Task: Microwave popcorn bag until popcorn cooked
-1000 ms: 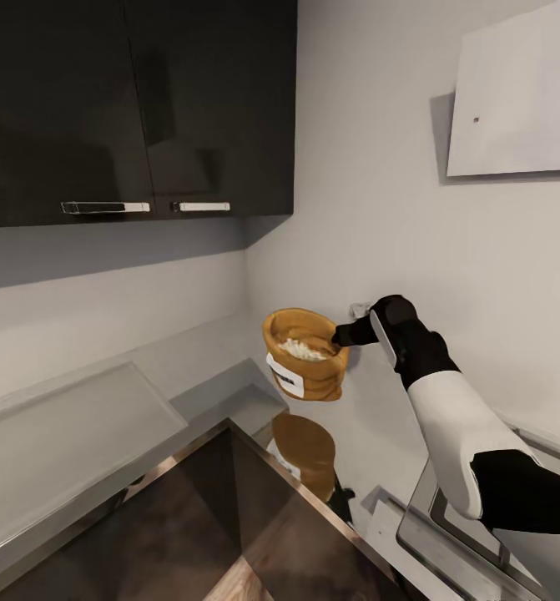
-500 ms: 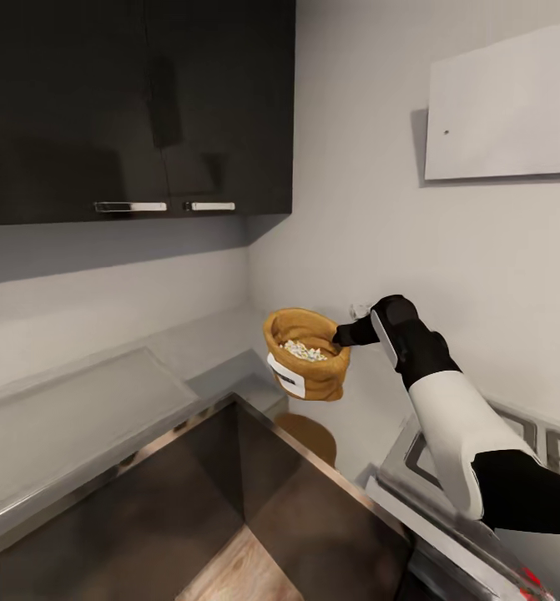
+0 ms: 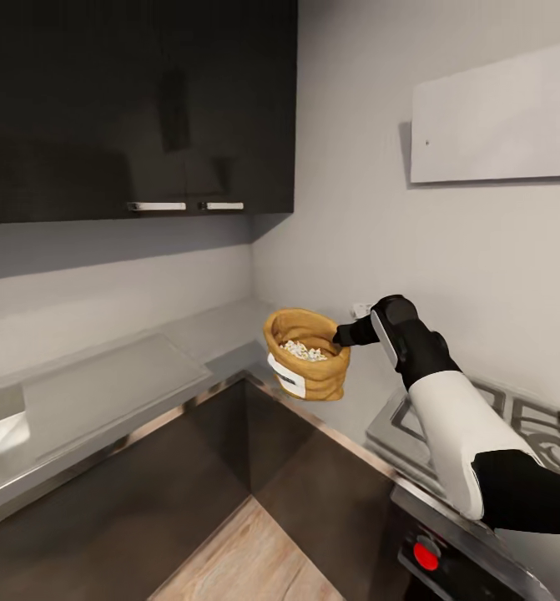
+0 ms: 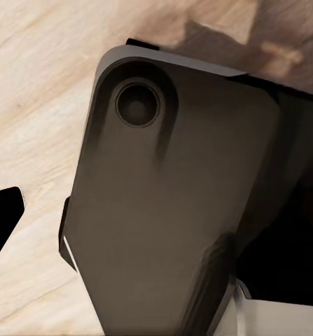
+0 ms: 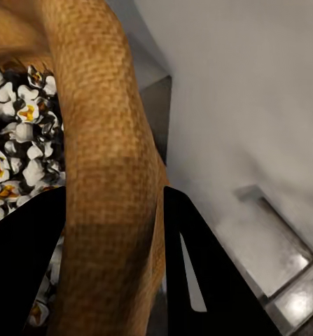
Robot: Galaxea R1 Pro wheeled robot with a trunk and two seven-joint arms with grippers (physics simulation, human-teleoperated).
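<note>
Orange-brown cloth makes up the popcorn bag (image 3: 305, 354), which hangs in the air from the right tool (image 3: 343, 335), well above the worktop (image 3: 104, 392) and the dark cabinets below it. The bag stands nearly upright, its long axis running top to bottom with a slight lean; the open mouth faces up and the white label faces away from the tool, down toward the floor side. Inside lies the popcorn (image 3: 303, 351), a pale heap; in the right wrist view the popcorn (image 5: 16, 147) shows white with yellow centres. The right tool is pinching the bag's rolled rim (image 5: 110, 175), one black finger (image 5: 23, 266) inside the mouth, the other outside. Past the tool's arm side sits the gas hob (image 3: 513, 430) with a red knob (image 3: 426, 555). Beyond the bag hang dark wall cabinets (image 3: 138, 100). For the left tool, I cannot tell whether it is spread or pressed together; its wrist view shows a dark rounded housing (image 4: 170, 203) over the wood floor (image 4: 37, 91).
</note>
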